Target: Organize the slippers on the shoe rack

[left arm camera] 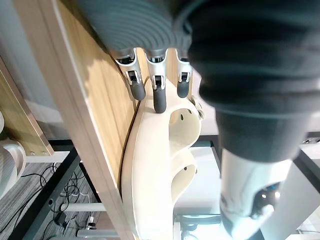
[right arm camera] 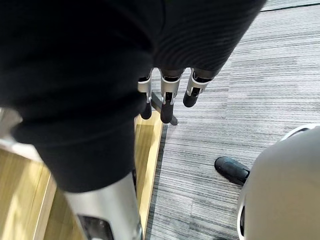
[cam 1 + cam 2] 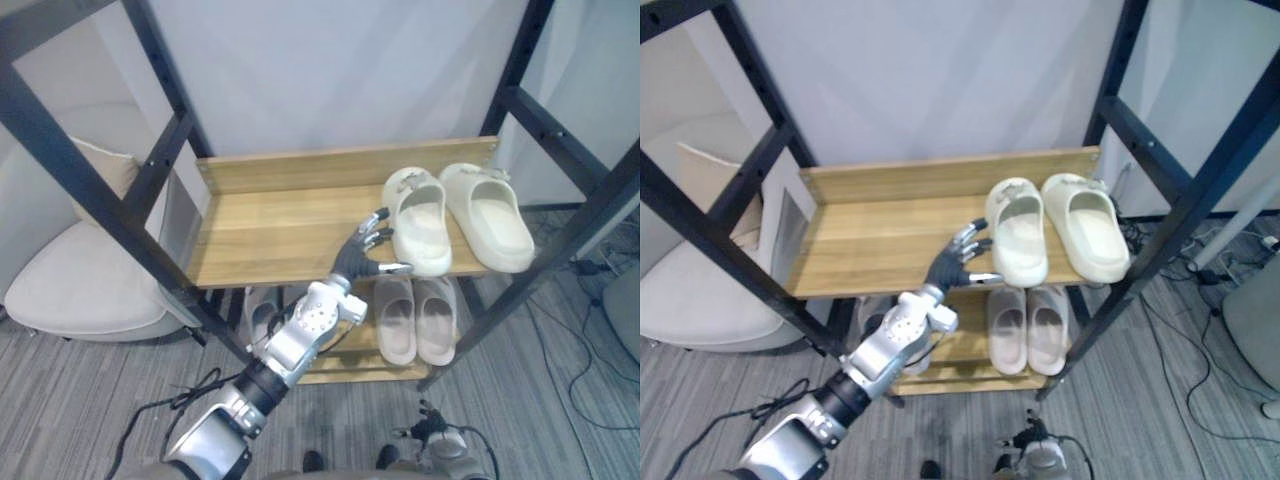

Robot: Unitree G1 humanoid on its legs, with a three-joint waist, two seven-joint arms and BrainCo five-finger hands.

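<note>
A pair of cream slippers stands on the right half of the wooden top shelf [image 3: 270, 235] of the shoe rack: the left slipper [image 3: 420, 225] and the right slipper [image 3: 490, 215] lie side by side, toes toward the back. My left hand [image 3: 365, 250] is at the left slipper's near left side, fingers [image 1: 160, 97] straight with tips against its edge [image 1: 155, 165], thumb by the heel. It holds nothing. My right hand [image 3: 443, 440] hangs low near the floor in front of the rack, fingers [image 2: 167, 100] straight.
On the lower shelf [image 3: 350, 372] lie a beige pair [image 3: 415, 320] and a grey slipper [image 3: 262, 312] to the left. Black frame posts [image 3: 90, 195] flank the rack. A white cushioned chair [image 3: 80, 290] stands left; cables [image 3: 580, 330] lie on the carpet right.
</note>
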